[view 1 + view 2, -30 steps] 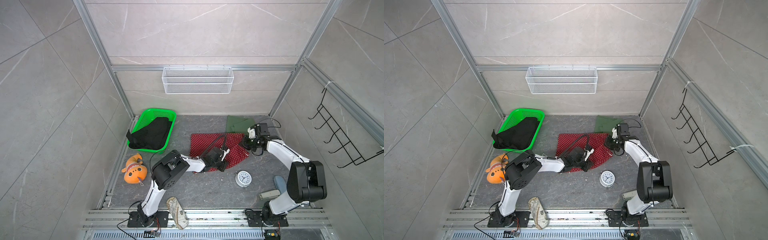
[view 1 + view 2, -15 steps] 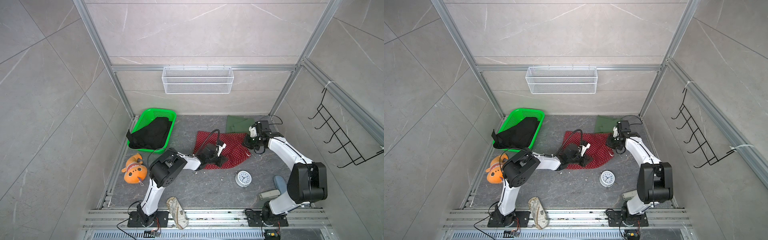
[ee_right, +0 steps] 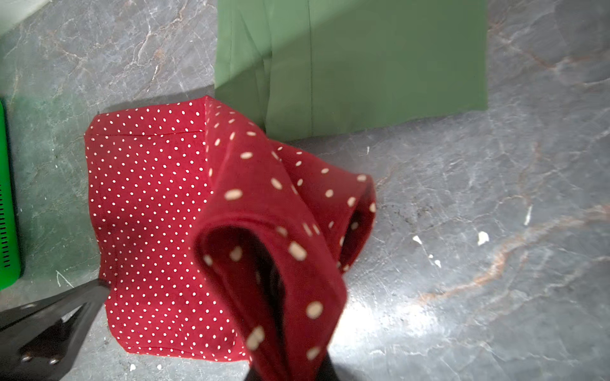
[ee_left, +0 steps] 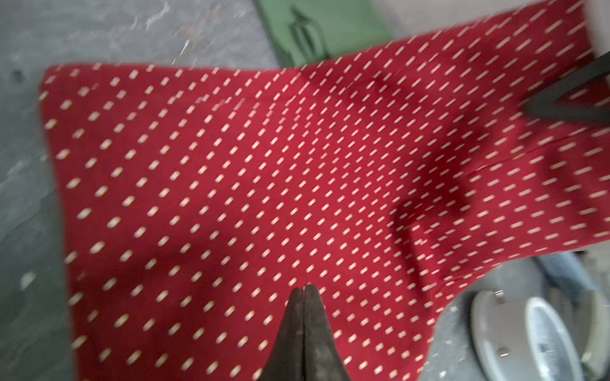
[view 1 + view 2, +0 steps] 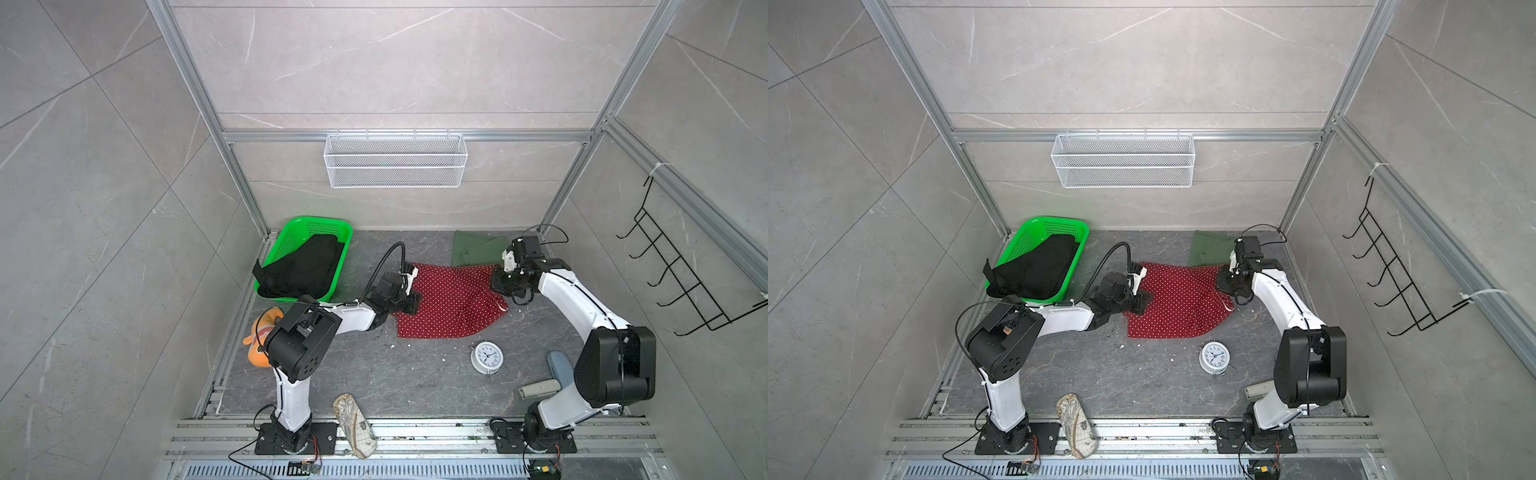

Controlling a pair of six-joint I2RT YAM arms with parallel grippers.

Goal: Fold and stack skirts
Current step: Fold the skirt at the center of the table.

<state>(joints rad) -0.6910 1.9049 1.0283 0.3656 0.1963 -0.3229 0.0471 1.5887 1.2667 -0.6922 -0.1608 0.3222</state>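
The red polka-dot skirt (image 5: pixel 453 303) (image 5: pixel 1179 303) lies spread out in the middle of the floor. My right gripper (image 5: pixel 500 280) is shut on its far right corner and holds it lifted. In the right wrist view that cloth (image 3: pixel 264 247) drapes over the fingers and hides them. My left gripper (image 5: pixel 410 300) (image 4: pixel 303 287) is shut, its tips over the skirt's left edge with nothing visible between them. The dark green skirt (image 5: pixel 473 251) (image 3: pixel 379 66) lies folded flat behind the red one. The black skirt (image 5: pixel 303 266) is bunched in the green basket (image 5: pixel 291 232).
An orange plush toy (image 5: pixel 262 340) lies by the left arm. A white alarm clock (image 5: pixel 486 357) stands just in front of the red skirt. A patterned slipper (image 5: pixel 353 419), a grey bar (image 5: pixel 540 388) and a blue object (image 5: pixel 559 365) sit near the front. A wire shelf (image 5: pixel 395 160) hangs on the back wall.
My left gripper has swept left and back across the red skirt to its left edge. The right gripper has held its corner and barely moved. The skirt now lies a little further right.
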